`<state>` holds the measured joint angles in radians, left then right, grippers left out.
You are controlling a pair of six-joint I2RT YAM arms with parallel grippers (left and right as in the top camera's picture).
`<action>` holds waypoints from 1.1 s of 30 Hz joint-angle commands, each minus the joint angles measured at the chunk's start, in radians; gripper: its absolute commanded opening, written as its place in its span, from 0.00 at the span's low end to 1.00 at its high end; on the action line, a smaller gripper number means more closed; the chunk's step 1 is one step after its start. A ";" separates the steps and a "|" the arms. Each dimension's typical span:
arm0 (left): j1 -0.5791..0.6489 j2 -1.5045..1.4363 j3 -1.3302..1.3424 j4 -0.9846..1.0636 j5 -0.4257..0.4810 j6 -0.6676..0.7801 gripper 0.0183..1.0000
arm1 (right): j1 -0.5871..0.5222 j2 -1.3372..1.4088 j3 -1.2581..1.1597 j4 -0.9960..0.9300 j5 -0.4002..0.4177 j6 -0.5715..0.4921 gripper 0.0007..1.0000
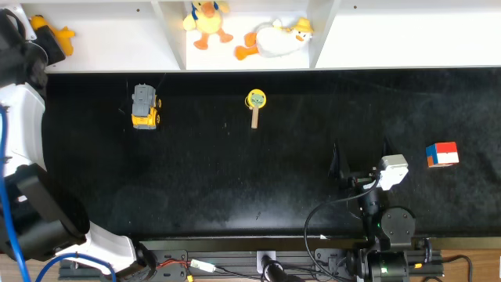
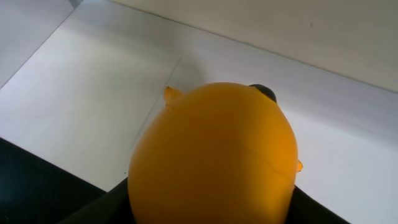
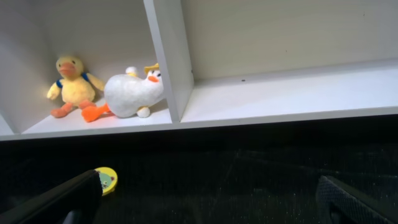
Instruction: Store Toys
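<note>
From the top view, a white shelf (image 1: 391, 35) runs along the far edge of the black counter (image 1: 235, 180). Its middle compartment already holds a yellow duck plush (image 1: 207, 19) and a white goose plush (image 1: 274, 37), lying side by side. The left gripper (image 1: 48, 43) is inside the left compartment with an orange toy (image 1: 63, 34) at its tip. Three toys lie on the counter: a yellow toy truck (image 1: 145, 106) towards the far left corner, a round yellow toy on a stick (image 1: 255, 106) near the middle of the far edge, and a red, white and blue cube (image 1: 442, 154) by the right edge. The right gripper (image 1: 360, 157) hovers over the counter's right half, well apart from the cube. In the left wrist view the orange toy bulges between the dark jaws, which are opening around it, above the white floor of the compartment; it does not look set down yet. In the right wrist view the jaws stand wide apart and hold nothing, facing the shelf, whose right compartment is bare, with the stick toy off to one side. By this reckoning two toys are stored, a third is being released, and three are left to fetch.
</note>
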<state>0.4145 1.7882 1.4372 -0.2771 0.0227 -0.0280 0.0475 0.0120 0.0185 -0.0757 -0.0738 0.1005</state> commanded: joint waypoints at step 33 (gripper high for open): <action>0.000 -0.340 0.023 -0.558 0.011 -0.006 1.00 | 0.005 -0.008 -0.014 0.005 0.005 0.005 0.99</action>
<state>0.4187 1.4876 1.4471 -0.7715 0.0124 -0.0311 0.0475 0.0120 0.0185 -0.0753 -0.0738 0.1013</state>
